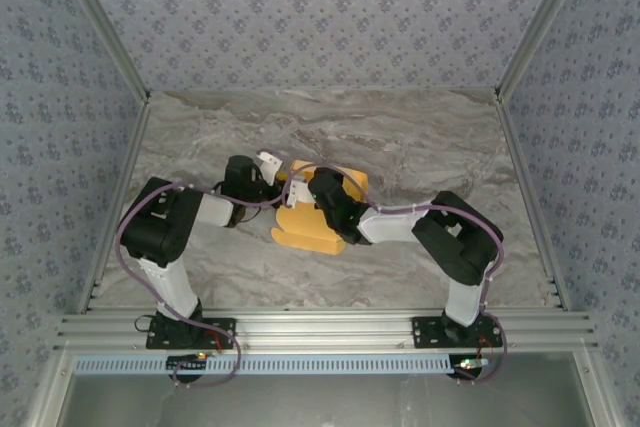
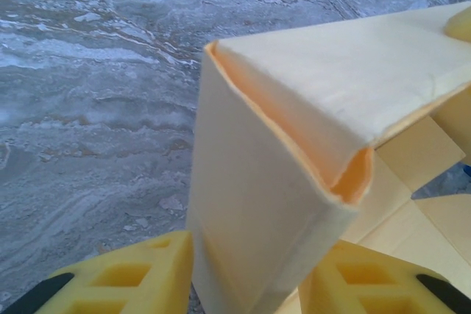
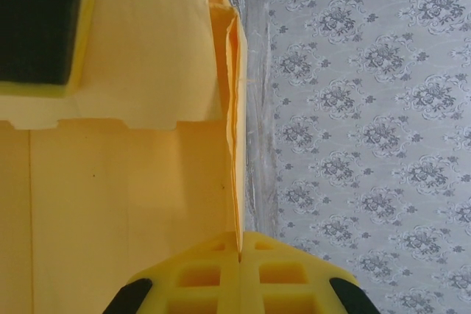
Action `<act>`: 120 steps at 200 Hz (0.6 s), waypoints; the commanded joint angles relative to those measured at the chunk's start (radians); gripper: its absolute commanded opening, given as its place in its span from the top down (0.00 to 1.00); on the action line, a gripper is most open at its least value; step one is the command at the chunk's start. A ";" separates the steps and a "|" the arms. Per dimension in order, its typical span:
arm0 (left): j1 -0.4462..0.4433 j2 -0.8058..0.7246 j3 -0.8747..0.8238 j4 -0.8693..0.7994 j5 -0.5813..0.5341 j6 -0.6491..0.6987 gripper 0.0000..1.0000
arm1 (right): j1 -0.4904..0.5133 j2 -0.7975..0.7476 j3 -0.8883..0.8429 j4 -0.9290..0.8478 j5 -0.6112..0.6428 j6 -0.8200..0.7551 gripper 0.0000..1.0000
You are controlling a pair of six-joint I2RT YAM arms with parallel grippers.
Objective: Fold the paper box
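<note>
Left gripper (image 2: 254, 251): part open, pads straddling a doubled box (image 1: 300, 232) wall.
Box: part-folded, centre of table (image 1: 450, 147), between the arms.
Right gripper (image 3: 239, 251): pressed together, pinching a thin wall edge.
Risk: an uneven squeeze or opposed pull could buckle or tear the cardboard, or the fold could spring open.

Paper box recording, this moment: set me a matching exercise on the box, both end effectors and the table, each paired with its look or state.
Column one:
1. box
2. left end effector
3. right end effector
4. table

Column two:
a. grey and marbled
b. pinched shut on a thin panel edge
c. yellow-orange, partly folded
d. straddling a doubled-over wall

Pairs: 1-c, 2-d, 3-b, 4-a
</note>
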State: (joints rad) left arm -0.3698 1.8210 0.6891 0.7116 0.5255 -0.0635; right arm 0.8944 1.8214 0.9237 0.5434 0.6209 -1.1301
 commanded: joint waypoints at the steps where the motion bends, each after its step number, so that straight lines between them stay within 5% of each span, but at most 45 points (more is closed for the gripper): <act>1: -0.010 0.011 -0.020 0.079 -0.038 -0.016 0.62 | -0.003 -0.013 0.004 -0.060 -0.030 0.021 1.00; 120: -0.064 0.027 -0.033 0.182 -0.136 -0.019 0.62 | -0.009 -0.013 0.004 -0.073 -0.040 0.023 1.00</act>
State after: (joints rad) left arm -0.4160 1.8385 0.6628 0.8211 0.4156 -0.0757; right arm 0.8894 1.8210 0.9237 0.5430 0.6128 -1.1297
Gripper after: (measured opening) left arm 0.378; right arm 0.051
